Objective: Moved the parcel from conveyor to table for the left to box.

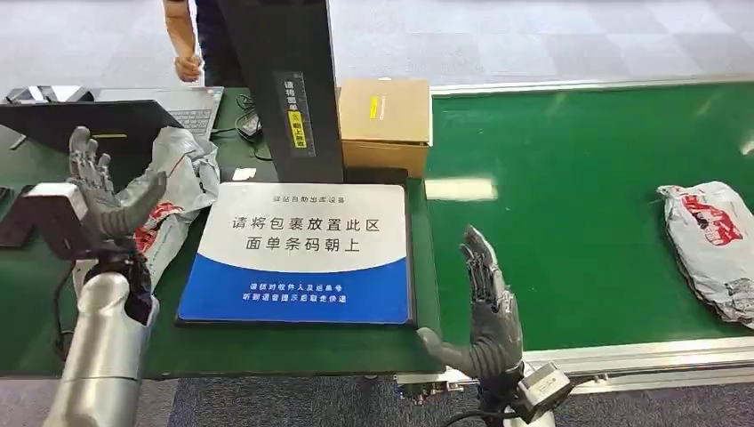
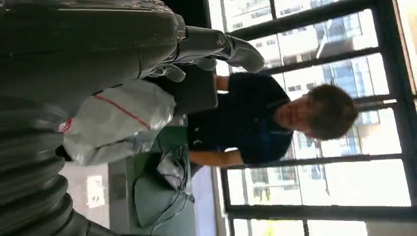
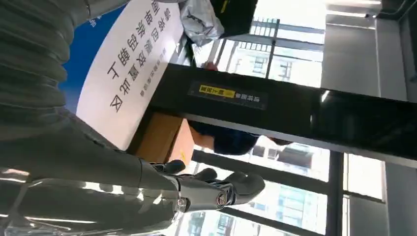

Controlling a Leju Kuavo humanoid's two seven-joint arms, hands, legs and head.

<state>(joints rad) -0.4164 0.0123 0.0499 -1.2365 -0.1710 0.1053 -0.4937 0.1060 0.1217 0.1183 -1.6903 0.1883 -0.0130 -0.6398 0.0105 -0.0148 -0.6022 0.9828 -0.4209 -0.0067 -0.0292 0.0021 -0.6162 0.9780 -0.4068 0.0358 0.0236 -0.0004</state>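
Parcel on the belt: we see a grey plastic-wrapped parcel point(image 1: 711, 245) with red print lying on the green conveyor point(image 1: 578, 205), far to the right, well apart from both hands.
Parcel on the worktop: a second grey mailer point(image 1: 178, 200) lies crumpled on the green worktop point(image 1: 267, 347), just left of the white and blue placement mat point(image 1: 302, 253); in the left wrist view we see it close behind the hand point(image 2: 118, 120).
Left hand: our left hand point(image 1: 102, 191) is raised above the worktop's left side, fingers spread and upright, holding nothing; the mailer lies just behind it, and we cannot tell whether they touch.
Right hand: our right hand point(image 1: 485, 307) stands at the near edge where worktop meets conveyor, palm turned toward the mat, fingers apart, empty.
Mat: it lies flat at the foot of a black scanner post point(image 1: 289, 89), its white half farther from us and its blue band nearer.
Box: a brown cardboard box point(image 1: 387, 124) stands just right of the post, at the conveyor's edge.
Laptop: an open laptop point(image 1: 107, 116) sits at the far left of the worktop.
Person: a person in dark clothing point(image 1: 196, 40) stands beyond the worktop.
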